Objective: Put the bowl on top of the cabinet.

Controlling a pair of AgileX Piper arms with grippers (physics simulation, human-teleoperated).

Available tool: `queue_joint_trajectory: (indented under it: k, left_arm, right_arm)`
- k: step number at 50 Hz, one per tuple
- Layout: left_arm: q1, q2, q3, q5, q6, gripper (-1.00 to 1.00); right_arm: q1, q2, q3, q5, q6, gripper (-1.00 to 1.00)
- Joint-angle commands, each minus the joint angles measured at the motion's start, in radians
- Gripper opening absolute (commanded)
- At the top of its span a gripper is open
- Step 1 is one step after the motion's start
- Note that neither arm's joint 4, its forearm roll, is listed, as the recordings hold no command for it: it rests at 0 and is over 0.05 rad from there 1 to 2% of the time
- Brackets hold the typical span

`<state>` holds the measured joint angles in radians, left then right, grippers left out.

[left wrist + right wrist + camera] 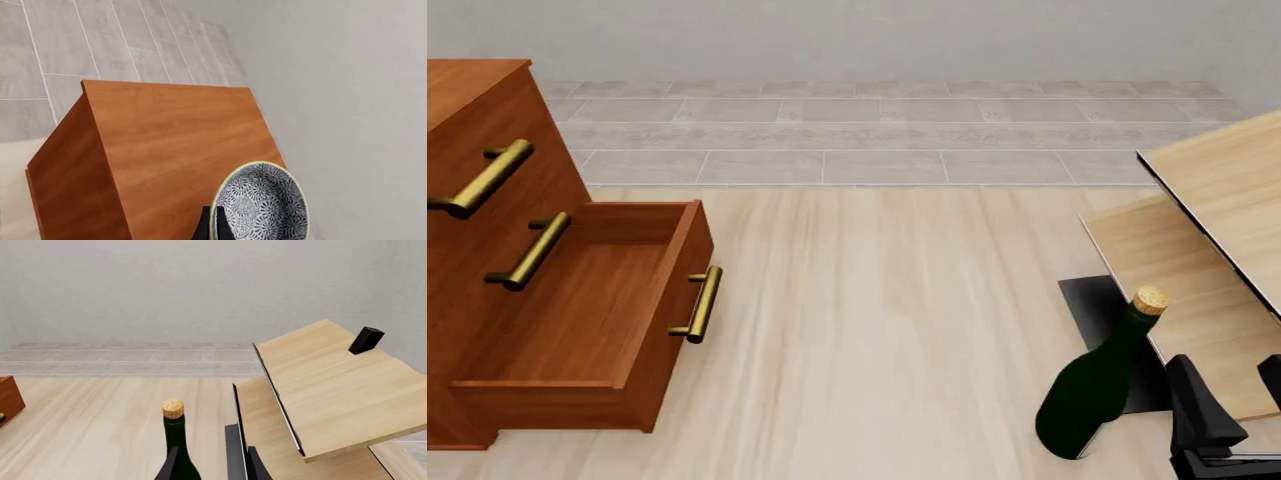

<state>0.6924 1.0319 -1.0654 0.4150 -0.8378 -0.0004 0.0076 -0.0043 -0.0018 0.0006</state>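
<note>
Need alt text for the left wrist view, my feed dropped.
The bowl, patterned grey-white with a pale rim, is held on edge by the left gripper above the cabinet's flat reddish-brown top. Grey floor tiles and a plain wall lie behind.

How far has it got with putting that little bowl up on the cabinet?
Well underway. The left tool pinches the rim of the small patterned grey-white bowl, carried above the flat top of the reddish-brown wooden cabinet. Left to do: lower it onto the top and let go. The right tool waits by the dark green corked bottle.
</note>
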Motion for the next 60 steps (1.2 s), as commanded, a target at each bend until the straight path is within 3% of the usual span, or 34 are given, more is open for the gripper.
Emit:
queue_joint_trajectory:
  k: [1,28,29,49,60]
  left_arm:
    - [0.01,0.019,0.001,-0.022,0.013,-1.0]
    - [0.039,0.05,0.029,-0.069,0.029,-1.0]
    - [0.047,0.051,0.031,-0.071,0.035,1.0]
    - [0.044,0.033,0.027,-0.062,0.038,1.0]
    - [0.013,-0.051,0.0,-0.021,0.022,1.0]
  right_arm:
    - [0.0,0.0,0.0,0.0,0.0,1.0]
    - [0.0,0.0,0.0,0.0,0.0,1.0]
    - [0.0,0.0,0.0,0.0,0.0,1.0]
    - [0.0,0.0,0.0,0.0,0.0,1.0]
    - [0.0,0.0,0.0,0.0,0.0,1.0]
